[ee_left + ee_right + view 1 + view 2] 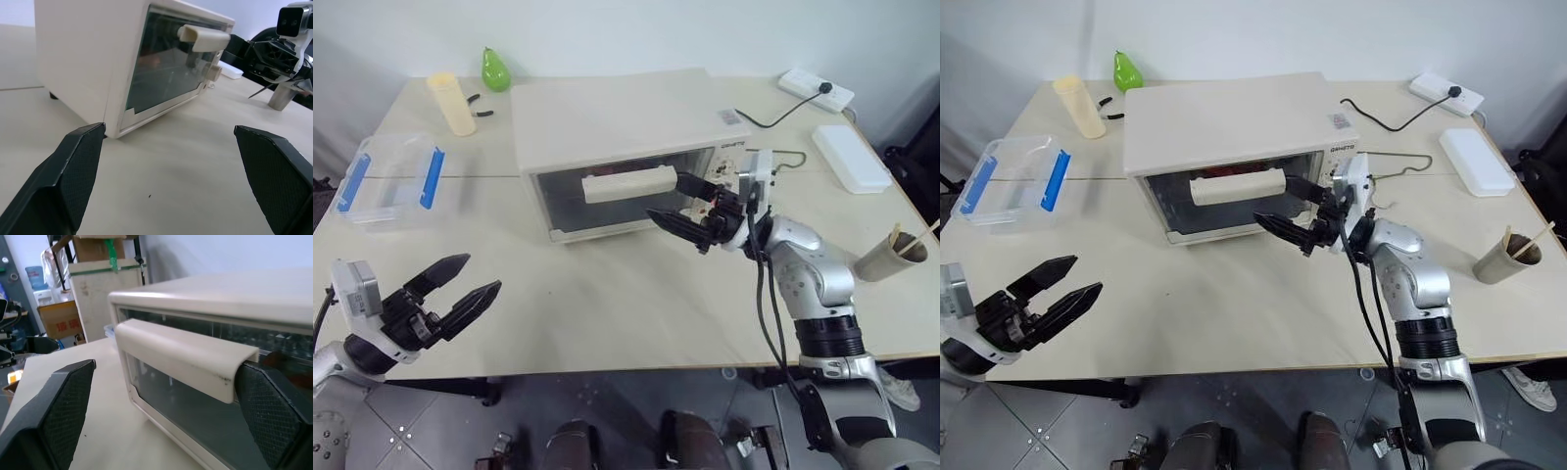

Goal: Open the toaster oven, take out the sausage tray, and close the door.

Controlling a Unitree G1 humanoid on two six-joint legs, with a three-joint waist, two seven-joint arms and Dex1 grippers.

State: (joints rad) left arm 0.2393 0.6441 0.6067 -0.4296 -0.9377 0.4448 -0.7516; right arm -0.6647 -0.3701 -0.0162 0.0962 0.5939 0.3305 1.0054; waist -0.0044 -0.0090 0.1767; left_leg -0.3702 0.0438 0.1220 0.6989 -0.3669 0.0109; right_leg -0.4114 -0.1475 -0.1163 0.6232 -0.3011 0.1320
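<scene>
The cream-white toaster oven (617, 117) stands mid-table with its glass door (607, 211) shut. The wide cream bar handle (628, 183) runs across the top of the door. My right gripper (663, 194) is open at the handle's right end, one finger above and behind it and the other in front and below; the handle (181, 357) lies between the two fingers. Dim reddish shapes (1221, 174) show behind the glass, and I cannot make out the sausage tray itself. My left gripper (481, 274) is open over the table's front left, apart from the oven, holding nothing.
A clear plastic box with blue clips (391, 181) lies at the left. A cream cup (453, 103), pliers (480, 106) and a green pear (494, 70) stand at the back left. A power strip (816, 90), a white flat box (851, 157) and a paper cup with sticks (891, 257) are at the right.
</scene>
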